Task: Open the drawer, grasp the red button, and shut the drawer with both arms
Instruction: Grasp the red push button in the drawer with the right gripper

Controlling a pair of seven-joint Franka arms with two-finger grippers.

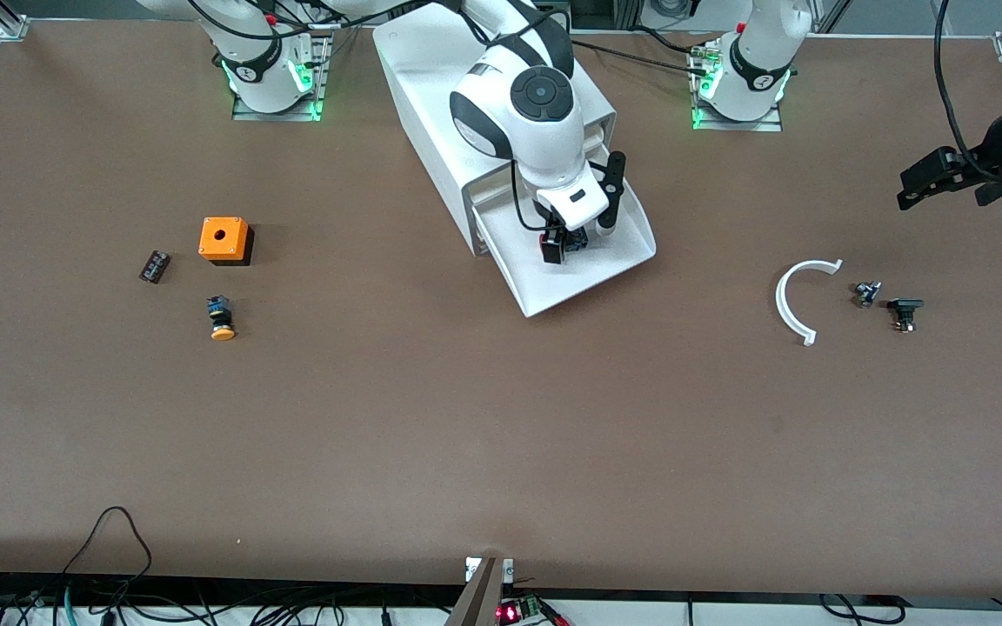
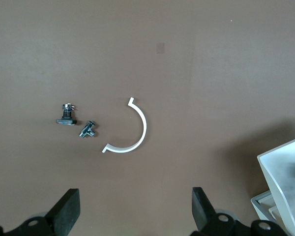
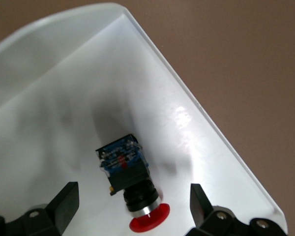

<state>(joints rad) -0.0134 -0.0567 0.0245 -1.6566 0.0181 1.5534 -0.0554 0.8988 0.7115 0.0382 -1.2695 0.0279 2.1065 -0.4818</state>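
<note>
The white drawer (image 1: 592,271) stands pulled out of the white cabinet (image 1: 428,96) in the middle of the table. The button (image 1: 554,246), red cap and black body, lies on its side in the drawer. My right gripper (image 1: 577,231) is above the drawer, open, coming down toward the button and not touching it. In the right wrist view the button (image 3: 129,178) lies on the drawer floor (image 3: 49,108) below the fingers of the right gripper (image 3: 132,209). My left gripper (image 1: 920,185) waits open and empty over the left arm's end of the table.
An orange box with a hole (image 1: 224,239), an orange-capped button (image 1: 221,318) and a small dark part (image 1: 154,266) lie toward the right arm's end. A white arc (image 1: 790,304) and two small dark parts (image 1: 866,293) (image 1: 905,313) lie under the left gripper (image 2: 132,214).
</note>
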